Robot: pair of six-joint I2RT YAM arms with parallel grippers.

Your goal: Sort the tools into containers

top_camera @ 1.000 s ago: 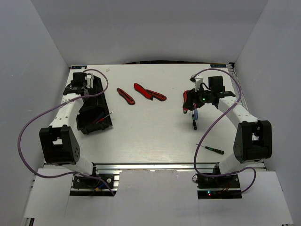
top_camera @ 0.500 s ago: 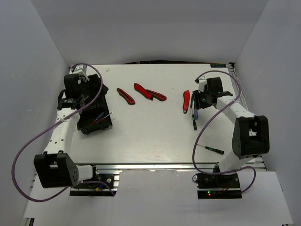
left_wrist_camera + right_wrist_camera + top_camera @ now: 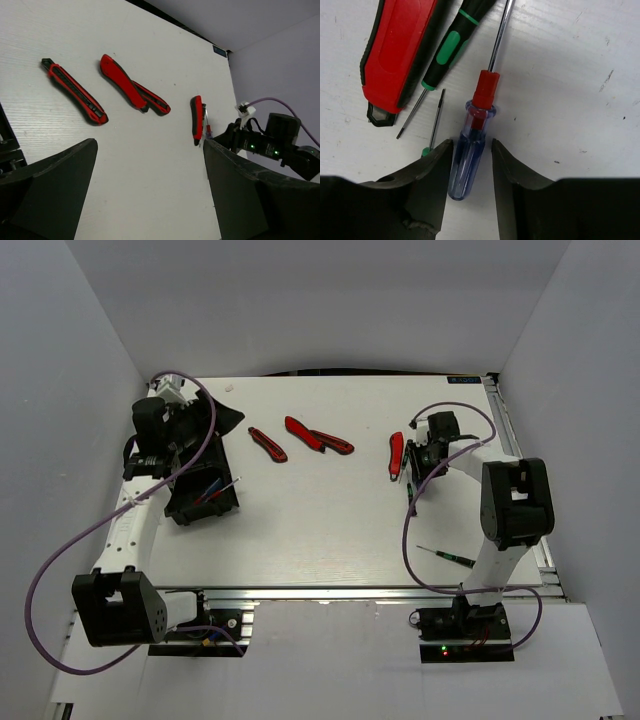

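Observation:
My right gripper (image 3: 472, 167) is low over the table, open, its jaws on either side of the blue handle of a red-blue screwdriver (image 3: 470, 150) with a small gap left. Beside it lie a red knife (image 3: 395, 55) and two thin black-green screwdrivers (image 3: 452, 47). My left gripper (image 3: 150, 190) is open and empty, held above the black bin (image 3: 205, 502) at the left, which holds a few screwdrivers (image 3: 212, 490). A second red knife (image 3: 267, 444) and red-and-black utility knives lie at the table's middle back.
Another black-green screwdriver (image 3: 447, 557) lies near the front right by the right arm's base. White walls close in the table on the left, back and right. The left arm's purple cable loops over the bin area.
My right gripper has dropped down and in over the screwdriver cluster, now straddling the blue handle. My left arm has drawn back and up from the bin.

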